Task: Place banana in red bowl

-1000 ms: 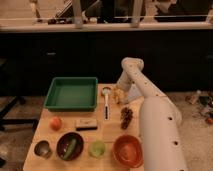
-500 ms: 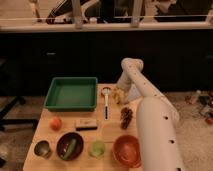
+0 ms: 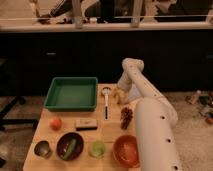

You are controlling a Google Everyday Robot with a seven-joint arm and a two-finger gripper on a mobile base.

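Camera view, approach stage: the gripper (image 3: 121, 90) is lowered at the far edge of the table (image 3: 107, 131), over the banana (image 3: 118, 97), which lies just right of the metal spoon (image 3: 106, 104). How wide the gripper stands, and whether it has hold of the fruit, cannot be told. The red bowl (image 3: 122, 150) (near edge, well apart from the banana, beyond the grapes (image 3: 126, 116)) is empty, so by this evidence lifting, carrying and releasing all remain to be done.
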